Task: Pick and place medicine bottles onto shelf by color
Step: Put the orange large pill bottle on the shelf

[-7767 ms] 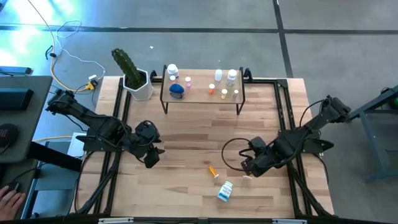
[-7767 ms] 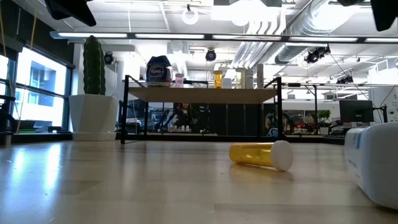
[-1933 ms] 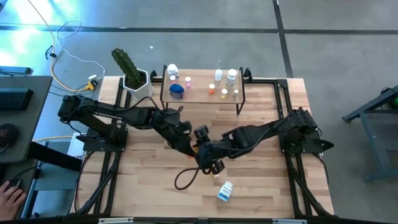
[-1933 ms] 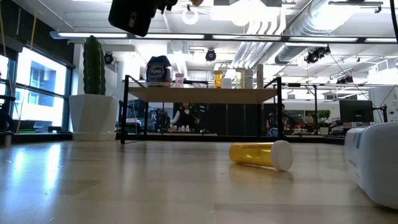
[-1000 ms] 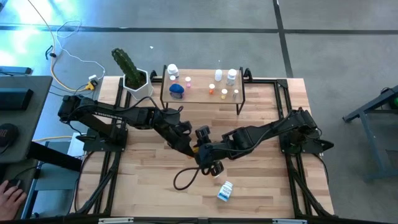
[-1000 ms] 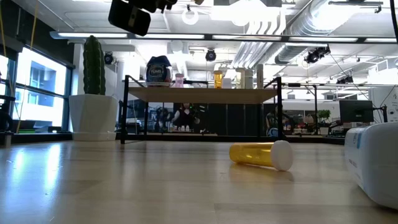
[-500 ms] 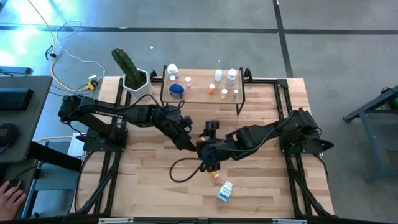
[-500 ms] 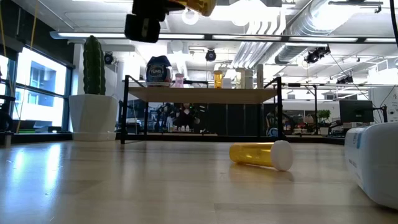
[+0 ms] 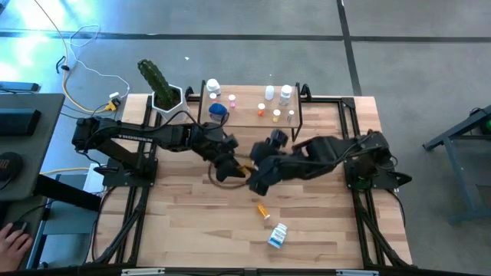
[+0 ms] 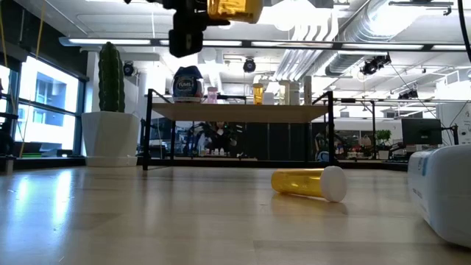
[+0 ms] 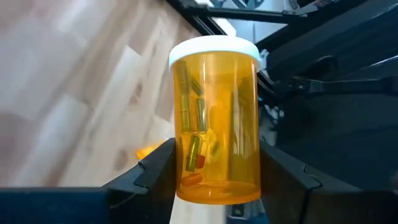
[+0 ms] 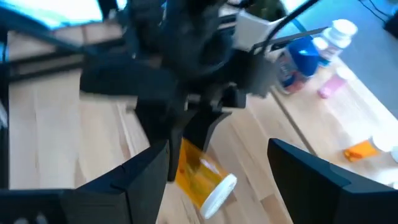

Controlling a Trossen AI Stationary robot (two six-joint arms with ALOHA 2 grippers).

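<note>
An orange bottle [image 11: 214, 121] is gripped by the left gripper [image 9: 230, 165], cap toward the right gripper [image 9: 257, 180], whose fingers [image 12: 311, 168] are spread wide.

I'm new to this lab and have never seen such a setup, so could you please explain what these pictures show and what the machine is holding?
These are two dark robot arms working at a wooden table. One picture looks straight down, one looks level across the tabletop, and two come from cameras on the arms' wrists. The left gripper holds an orange pill bottle with a white cap, raised above the table. The right gripper is open and empty, facing it. At the back stands a low shelf carrying small bottles, beside a potted cactus. Two more bottles lie on the table: an orange vial and a white bottle.
</note>
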